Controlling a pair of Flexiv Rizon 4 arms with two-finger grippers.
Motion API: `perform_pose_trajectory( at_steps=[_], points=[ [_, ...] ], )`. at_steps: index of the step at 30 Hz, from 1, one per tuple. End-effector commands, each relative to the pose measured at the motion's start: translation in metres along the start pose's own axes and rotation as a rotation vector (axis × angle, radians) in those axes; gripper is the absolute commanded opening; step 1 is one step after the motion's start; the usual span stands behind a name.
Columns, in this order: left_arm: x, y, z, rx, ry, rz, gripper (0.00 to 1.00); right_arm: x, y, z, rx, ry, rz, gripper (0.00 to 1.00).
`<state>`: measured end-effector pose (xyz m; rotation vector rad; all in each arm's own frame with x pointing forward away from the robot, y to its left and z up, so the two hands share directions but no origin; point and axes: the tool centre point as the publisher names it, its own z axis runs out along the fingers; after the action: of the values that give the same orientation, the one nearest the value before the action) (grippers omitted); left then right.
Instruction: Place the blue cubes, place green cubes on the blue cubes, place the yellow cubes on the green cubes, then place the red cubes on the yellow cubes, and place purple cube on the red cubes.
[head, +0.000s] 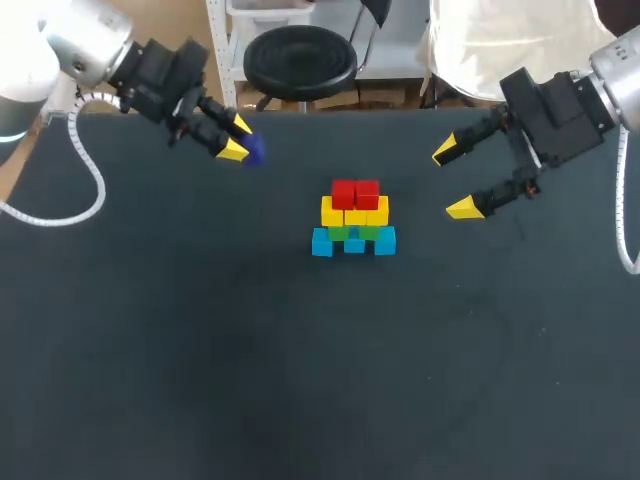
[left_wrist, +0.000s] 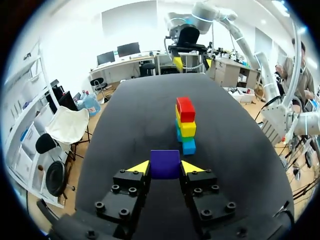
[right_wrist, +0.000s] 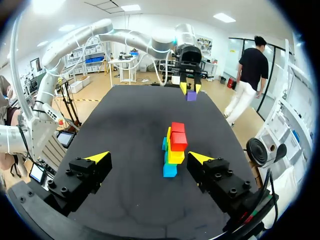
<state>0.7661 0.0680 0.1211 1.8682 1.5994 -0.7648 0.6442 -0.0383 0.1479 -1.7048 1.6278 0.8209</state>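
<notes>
A stack of cubes stands mid-table: blue cubes (head: 353, 242) at the base, green cubes (head: 354, 232) on them, yellow cubes (head: 354, 211) above, red cubes (head: 355, 193) on top. The same stack (left_wrist: 185, 124) lies ahead of my left gripper and ahead of my right gripper as the stack (right_wrist: 173, 148). My left gripper (head: 238, 139) is held above the table's far left, shut on the purple cube (left_wrist: 165, 164), which peeks out at its tips as the purple cube (head: 255, 150). My right gripper (head: 455, 180) hangs wide open and empty to the right of the stack. Across the table it sees the purple cube (right_wrist: 191, 95).
The dark table (head: 200, 340) carries nothing else besides the stack. Its far edge runs just behind both grippers.
</notes>
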Motion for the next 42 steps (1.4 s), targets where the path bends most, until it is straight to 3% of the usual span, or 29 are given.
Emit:
perform_pose_trajectory(
  at_steps=[1, 11, 19, 42],
  points=[
    [-0.019, -0.014, -0.007, -0.015, 0.053, 0.014, 0.00, 0.000, 0.001, 0.000, 0.002, 0.000, 0.000, 1.00],
    [-0.051, -0.037, 0.002, 0.055, 0.193, 0.098, 0.00, 0.000, 0.001, 0.000, 0.002, 0.000, 0.000, 1.00],
    [-0.068, -0.053, 0.010, 0.129, 0.158, 0.132, 0.00, 0.000, 0.001, 0.000, 0.002, 0.000, 0.000, 1.00],
    [-0.068, -0.053, 0.010, 0.129, 0.158, 0.132, 0.00, 0.000, 0.001, 0.000, 0.002, 0.000, 0.000, 1.00]
  ],
)
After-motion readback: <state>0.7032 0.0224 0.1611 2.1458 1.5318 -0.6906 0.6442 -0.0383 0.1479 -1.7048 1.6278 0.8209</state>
